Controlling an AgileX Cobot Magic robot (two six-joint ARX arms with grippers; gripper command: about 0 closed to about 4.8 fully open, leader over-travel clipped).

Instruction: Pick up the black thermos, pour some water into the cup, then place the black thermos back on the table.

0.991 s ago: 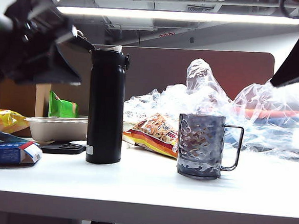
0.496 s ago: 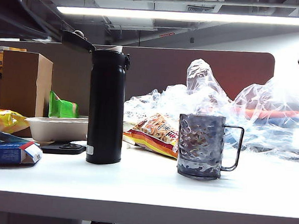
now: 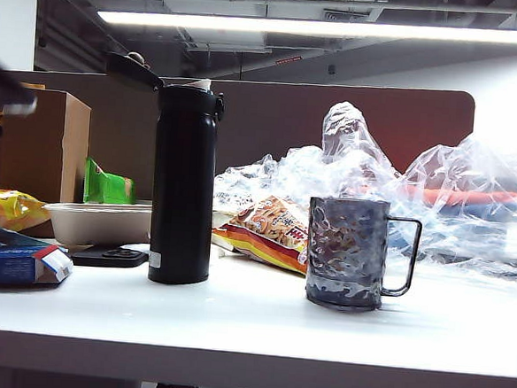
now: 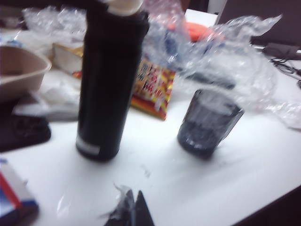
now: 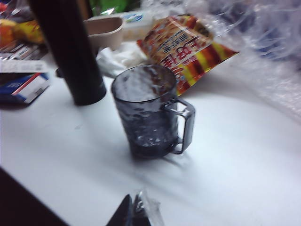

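Exterior view: you see the black thermos (image 3: 184, 184) standing upright on the table (image 3: 258, 327), lid flipped open, long axis vertical, with the cup (image 3: 348, 252) well apart to its right, handle pointing right. Neither gripper shows clearly here; only dark blurs at the left and right edges hint at the arms, both high and well off the objects.

Left wrist view: your left gripper (image 4: 133, 213) sits at the frame's edge, its fingertips pressed together on nothing. The thermos stands straight ahead of it and near, label facing the camera, the cup further off to one side. This arm looks the nearer one to the thermos, so I judge a side-on approach across its vertical axis suits you best.

Right wrist view: your right gripper (image 5: 134, 212) is likewise closed and empty. The cup lies directly before it, handle turned aside, while the thermos stands beyond and off to the side, only its lower body showing.
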